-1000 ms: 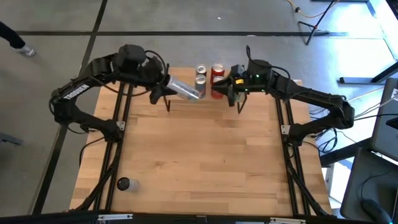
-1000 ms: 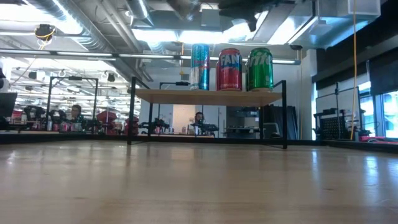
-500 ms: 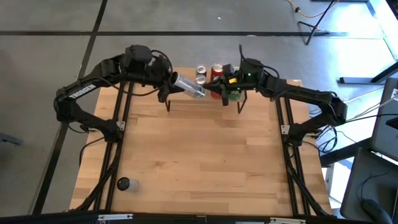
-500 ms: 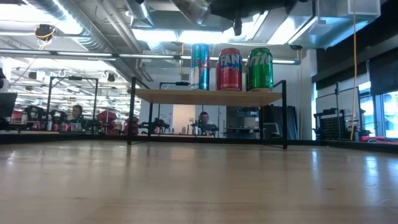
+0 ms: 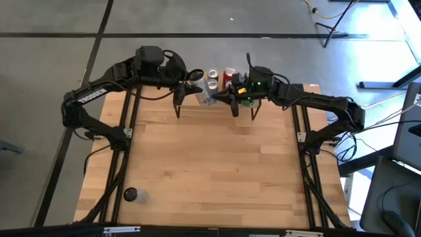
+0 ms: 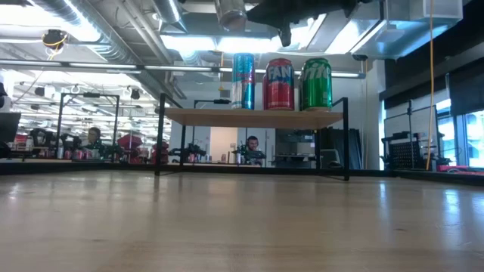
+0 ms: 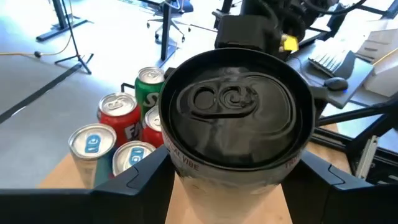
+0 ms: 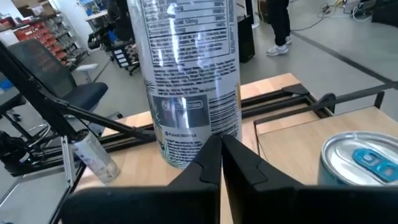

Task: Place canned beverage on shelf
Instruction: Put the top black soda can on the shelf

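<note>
My left gripper (image 5: 192,84) holds a silver can (image 8: 189,74) with a dark top (image 7: 231,102) above the left part of the shelf (image 6: 227,115), a light plank on thin black legs at the table's far edge. The can also shows at the top of the low view (image 6: 231,10). Blue (image 6: 243,81), red (image 6: 279,85) and green (image 6: 317,85) cans stand upright on the plank. My right gripper (image 5: 223,99) is shut; its tips are at the held can's lower part. My left gripper pinches the can's side wall just below the top rim (image 7: 177,158), one finger on each side. The fingers come mostly sideways, from the table's left. The can hangs nearly upright, top up, clear of the shelf. My right gripper has its shut fingertips (image 8: 217,146) against the can's lower side wall (image 8: 205,127), coming level from the table's right side. Whether they press on it or only stand at it, I cannot tell.
Several cans (image 7: 118,134) stand close together on the shelf right beside the held can. A small dark object (image 5: 130,194) lies near the table's near left corner. The wide wooden tabletop (image 5: 217,171) lies in front of the shelf.
My left gripper has gone a little toward the table's right and far edge and tipped downward. The can has turned from slanting to nearly upright. My right gripper, now shut, has gone toward the table's left, up to the can's lower part.
</note>
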Controlling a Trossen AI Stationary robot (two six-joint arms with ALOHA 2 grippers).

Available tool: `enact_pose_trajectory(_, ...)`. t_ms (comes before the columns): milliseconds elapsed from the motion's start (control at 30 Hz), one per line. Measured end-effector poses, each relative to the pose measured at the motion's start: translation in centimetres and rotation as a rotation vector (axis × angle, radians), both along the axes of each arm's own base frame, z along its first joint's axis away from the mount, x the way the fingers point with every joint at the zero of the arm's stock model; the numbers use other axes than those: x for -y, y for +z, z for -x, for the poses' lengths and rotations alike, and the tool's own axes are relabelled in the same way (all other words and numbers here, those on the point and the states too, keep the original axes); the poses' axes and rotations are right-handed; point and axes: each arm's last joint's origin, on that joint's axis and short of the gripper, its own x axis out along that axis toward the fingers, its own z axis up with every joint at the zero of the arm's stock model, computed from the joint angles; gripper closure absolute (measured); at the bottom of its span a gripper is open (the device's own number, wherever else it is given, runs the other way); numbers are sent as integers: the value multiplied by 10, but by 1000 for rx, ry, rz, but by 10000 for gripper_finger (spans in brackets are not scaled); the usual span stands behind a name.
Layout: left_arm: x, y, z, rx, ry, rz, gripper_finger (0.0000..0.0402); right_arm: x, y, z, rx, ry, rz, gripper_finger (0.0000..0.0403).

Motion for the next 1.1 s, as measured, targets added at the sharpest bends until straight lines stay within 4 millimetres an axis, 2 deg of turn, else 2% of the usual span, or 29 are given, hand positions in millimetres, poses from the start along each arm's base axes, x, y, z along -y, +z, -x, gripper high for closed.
enact_pose_trajectory(133, -1, -3, 1, -38, 22, 0, 182, -2, 5, 3, 21, 15, 4, 393)
enact_pose_trajectory(267, 2, -4, 15, -102, 76, -6, 186, -6, 17, 15, 38, 17, 15, 393)
enact_pose_trajectory(400, -3, -7, 28, -183, 141, -22, 186, -9, 25, 29, 29, -23, 56, 393)
enact_pose_trajectory(500, -12, -15, 25, -225, 169, -66, 186, -10, 30, 36, 23, -47, 78, 393)
enact_pose_trajectory(800, -50, -64, 7, -279, 195, -179, 186, -12, 24, 41, -55, -52, 41, 393)
enact_pose_trajectory(1100, -78, -106, 8, -202, 194, -156, 187, -12, 19, 42, -103, -53, 18, 393)
